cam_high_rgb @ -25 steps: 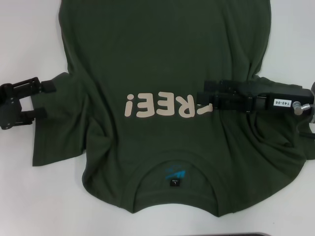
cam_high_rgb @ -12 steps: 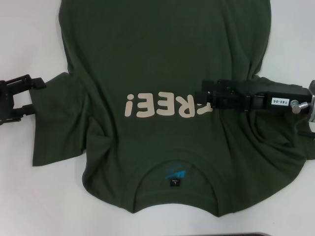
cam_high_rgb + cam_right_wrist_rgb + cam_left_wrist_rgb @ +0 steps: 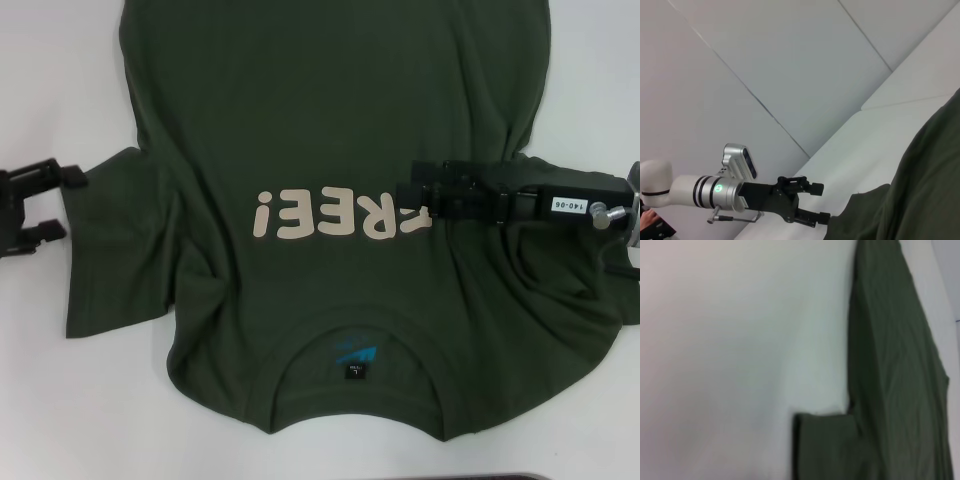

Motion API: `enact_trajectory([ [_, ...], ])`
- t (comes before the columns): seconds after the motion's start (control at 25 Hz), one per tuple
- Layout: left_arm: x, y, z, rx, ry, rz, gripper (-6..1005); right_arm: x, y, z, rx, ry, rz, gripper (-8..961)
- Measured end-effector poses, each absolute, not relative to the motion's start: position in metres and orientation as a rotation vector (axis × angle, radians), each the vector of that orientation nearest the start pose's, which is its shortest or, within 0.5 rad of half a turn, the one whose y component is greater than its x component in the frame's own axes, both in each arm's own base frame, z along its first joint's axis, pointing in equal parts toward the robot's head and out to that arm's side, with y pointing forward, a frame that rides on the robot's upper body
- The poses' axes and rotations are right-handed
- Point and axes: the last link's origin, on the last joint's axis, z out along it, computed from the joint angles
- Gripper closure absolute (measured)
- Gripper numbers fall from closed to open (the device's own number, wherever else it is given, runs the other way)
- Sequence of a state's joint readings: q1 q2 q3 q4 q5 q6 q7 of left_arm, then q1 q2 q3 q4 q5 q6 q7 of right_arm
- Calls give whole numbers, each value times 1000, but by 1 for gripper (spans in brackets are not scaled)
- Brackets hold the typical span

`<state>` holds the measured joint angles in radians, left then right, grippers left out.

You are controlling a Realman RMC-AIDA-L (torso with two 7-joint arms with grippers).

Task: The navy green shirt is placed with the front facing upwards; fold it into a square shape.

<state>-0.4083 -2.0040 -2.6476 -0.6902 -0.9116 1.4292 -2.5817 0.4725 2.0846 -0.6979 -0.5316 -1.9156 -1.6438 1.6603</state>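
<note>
Head view: navy green shirt [image 3: 330, 200] spread front-up across the white tabletop [image 3: 60, 100], soft matte cotton, creased around both sleeves. Collar toward the near edge, hem running off past the far edge, long axis near to far. Cream block lettering [image 3: 340, 215] reading "REE!" upside down, first letter hidden under the arm. Teal print [image 3: 357, 350] and small black neck tag [image 3: 356, 371] inside the collar, tag text too small to read. Right gripper [image 3: 408, 192] held well above the chest from the right edge, black and boxy, white sticker marked "140-06"; fingers impossible to judge. Left gripper [image 3: 50, 205] at the left edge, just off the sleeve, fingers parted, holding nothing.

Left wrist view: olive fabric [image 3: 895, 370], ribbed with fine wrinkles, against bare white tabletop [image 3: 740, 340].

Right wrist view: left gripper [image 3: 812, 202] beside the sleeve [image 3: 865, 215], fingers spread, empty.
</note>
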Motion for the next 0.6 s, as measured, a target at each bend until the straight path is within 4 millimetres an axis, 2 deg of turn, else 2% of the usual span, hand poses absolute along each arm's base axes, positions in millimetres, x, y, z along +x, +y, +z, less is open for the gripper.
enact_trajectory([
  [0.6,-361,305,42,1977,2677,772,132,269,295,-18,-2654,1223,973,38],
])
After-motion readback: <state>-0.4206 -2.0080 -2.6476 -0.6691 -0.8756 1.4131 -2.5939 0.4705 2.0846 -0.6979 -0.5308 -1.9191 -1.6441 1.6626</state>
